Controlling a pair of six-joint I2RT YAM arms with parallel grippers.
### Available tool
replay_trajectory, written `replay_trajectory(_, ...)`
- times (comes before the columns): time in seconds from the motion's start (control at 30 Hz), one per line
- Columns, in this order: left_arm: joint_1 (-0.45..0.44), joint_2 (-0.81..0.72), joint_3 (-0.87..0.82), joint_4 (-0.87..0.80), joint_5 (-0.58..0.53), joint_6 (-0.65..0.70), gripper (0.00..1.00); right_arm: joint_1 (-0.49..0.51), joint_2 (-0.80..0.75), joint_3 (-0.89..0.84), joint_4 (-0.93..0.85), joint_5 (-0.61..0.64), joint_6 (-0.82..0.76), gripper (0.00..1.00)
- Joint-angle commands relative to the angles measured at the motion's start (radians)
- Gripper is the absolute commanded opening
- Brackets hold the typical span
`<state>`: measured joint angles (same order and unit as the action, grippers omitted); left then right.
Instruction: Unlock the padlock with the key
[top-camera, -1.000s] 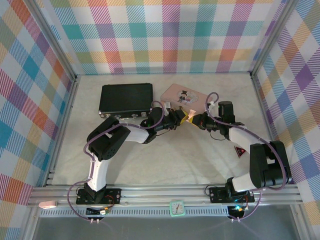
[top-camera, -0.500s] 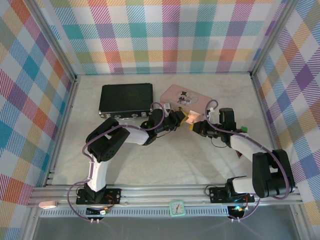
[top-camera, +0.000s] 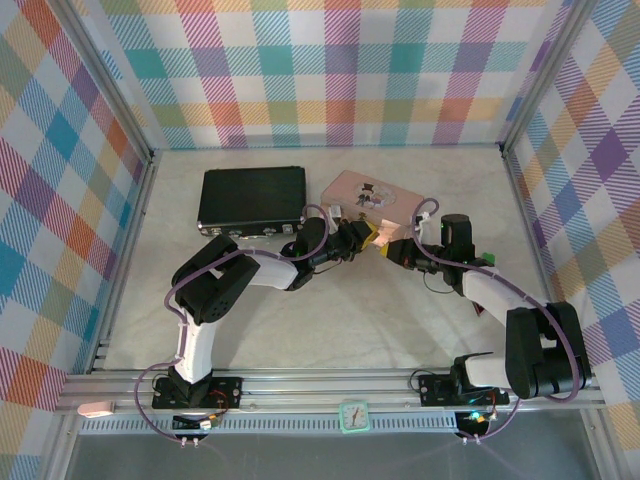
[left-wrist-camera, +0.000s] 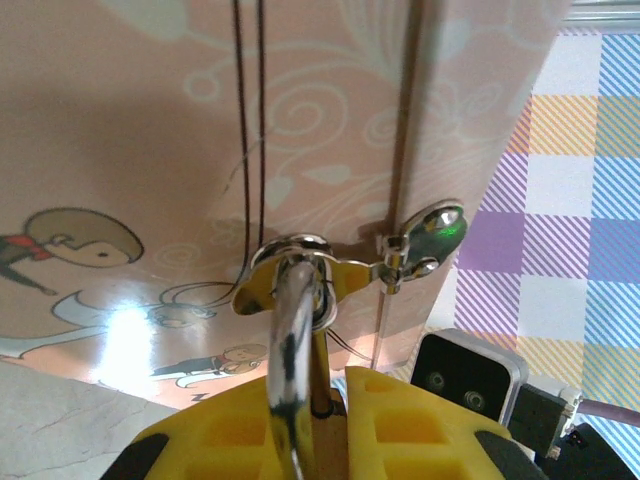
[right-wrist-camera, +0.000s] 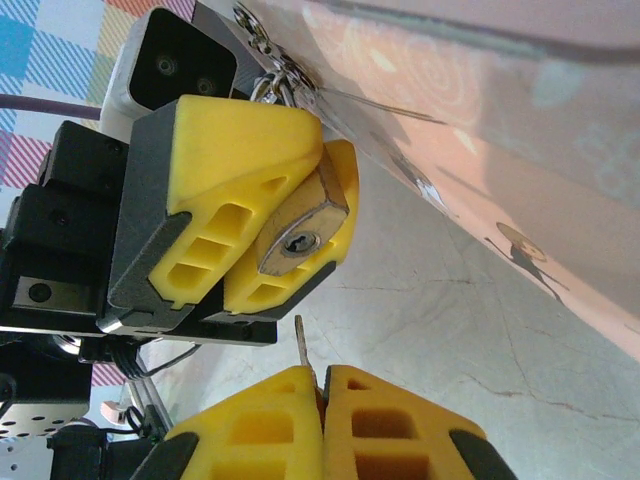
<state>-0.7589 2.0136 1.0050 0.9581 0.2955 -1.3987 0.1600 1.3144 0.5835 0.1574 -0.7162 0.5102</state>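
No words, brands or numbers can be read anywhere here. The pink tin (left-wrist-camera: 120, 120) carries only drawn cartoon figures and pale swirls. The little green clock (top-camera: 355, 416) on the front rail (top-camera: 300, 386) is too small for its dial to be made out.

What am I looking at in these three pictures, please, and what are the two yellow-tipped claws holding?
These are two robot arms bolted to the near edge of a table. The wide picture looks down from above and behind them. The other two come from a camera on each wrist, so each sees its own yellow fingers at the bottom. On the table lie a black case and a pink tin. The left gripper is shut on the small brass padlock, whose silver shackle appears to hook through the tin's clasp. The right gripper pinches the thin key, its tip pointing at the keyhole, close but not yet inserted.
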Motion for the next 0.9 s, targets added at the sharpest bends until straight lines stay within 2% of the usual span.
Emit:
replay_trajectory(0.0, -0.012, -0.017, 0.015, 0.108, 0.017, -0.015, 0.00, -0.005, 0.010, 0.025, 0.047, -0.008, -0.037, 0.00)
replay_trajectory(0.33, -0.016, -0.015, 0.015, 0.097, 0.014, -0.009, 0.00, -0.004, -0.044, 0.019, 0.028, 0.070, -0.054, 0.00)
replay_trajectory(0.87, -0.021, -0.017, 0.029, 0.102, 0.019, -0.012, 0.00, -0.005, 0.016, -0.006, 0.140, 0.016, 0.016, 0.00)
